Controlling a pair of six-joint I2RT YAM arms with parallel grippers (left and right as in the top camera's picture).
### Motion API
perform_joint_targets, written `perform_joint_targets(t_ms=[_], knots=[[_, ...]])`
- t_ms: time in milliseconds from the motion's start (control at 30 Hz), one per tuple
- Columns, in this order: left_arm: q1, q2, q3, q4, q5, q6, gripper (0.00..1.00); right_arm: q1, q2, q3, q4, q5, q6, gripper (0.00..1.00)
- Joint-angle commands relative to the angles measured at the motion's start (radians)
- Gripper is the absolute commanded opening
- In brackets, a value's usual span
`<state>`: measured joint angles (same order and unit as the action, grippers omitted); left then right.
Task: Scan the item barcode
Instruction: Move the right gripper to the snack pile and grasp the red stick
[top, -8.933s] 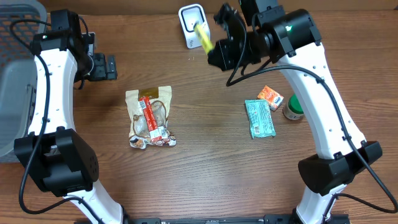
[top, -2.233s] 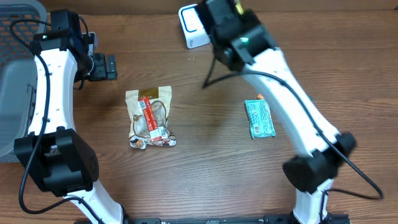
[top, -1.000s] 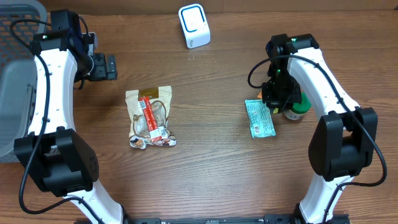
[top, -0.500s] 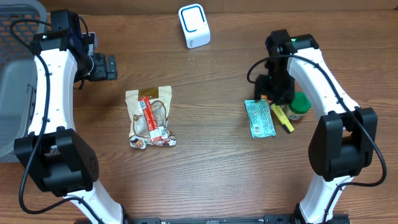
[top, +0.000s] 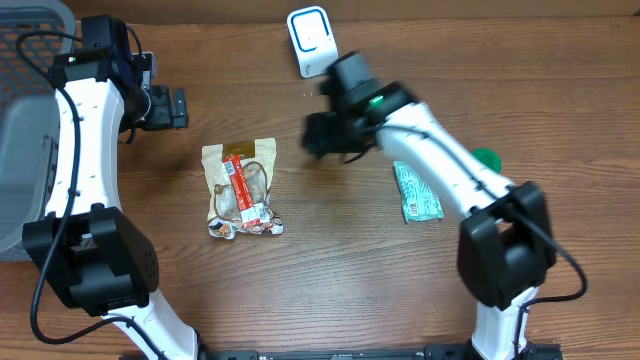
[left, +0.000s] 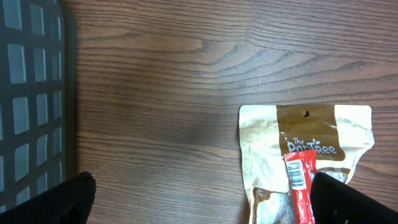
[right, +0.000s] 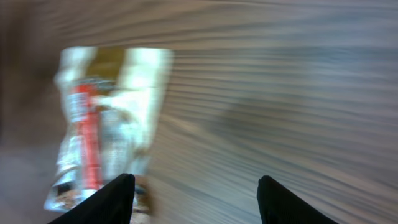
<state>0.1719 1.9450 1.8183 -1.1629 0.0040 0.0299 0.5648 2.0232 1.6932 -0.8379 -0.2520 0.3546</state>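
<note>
Bearing the words "The" and "Tree", the tan pouch (left: 261, 162) lies left of centre in the overhead frame, a red barcoded stick (left: 299, 182) on top. Both the left gripper (left: 202, 206) and the right gripper (right: 196, 202) gape empty.

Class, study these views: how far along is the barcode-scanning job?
Done: the yellow stick was held up to the scanner and set down beside the green jar; the teal packet lies flat, away from the scanner. In hand: the right gripper, open and empty, hangs between the scanner and the snack pouch, which shows in its wrist view. Left: grasp the pouch and show its barcode to the scanner.
</note>
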Motion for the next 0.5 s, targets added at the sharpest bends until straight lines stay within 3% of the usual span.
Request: perform_joint_targets(t_ms=[0, 233, 467], knots=[[-0.002, -0.009, 0.011, 0.000, 0.005, 0.016, 1.00, 0.105, 0.018, -0.006, 0.064, 0.052, 0.013, 0.65], [-0.002, -0.009, 0.011, 0.000, 0.005, 0.016, 1.00, 0.287, 0.085, -0.006, 0.156, 0.171, 0.013, 0.61], [-0.002, -0.009, 0.011, 0.000, 0.005, 0.016, 1.00, 0.378, 0.150, -0.006, 0.162, 0.289, 0.013, 0.57]])
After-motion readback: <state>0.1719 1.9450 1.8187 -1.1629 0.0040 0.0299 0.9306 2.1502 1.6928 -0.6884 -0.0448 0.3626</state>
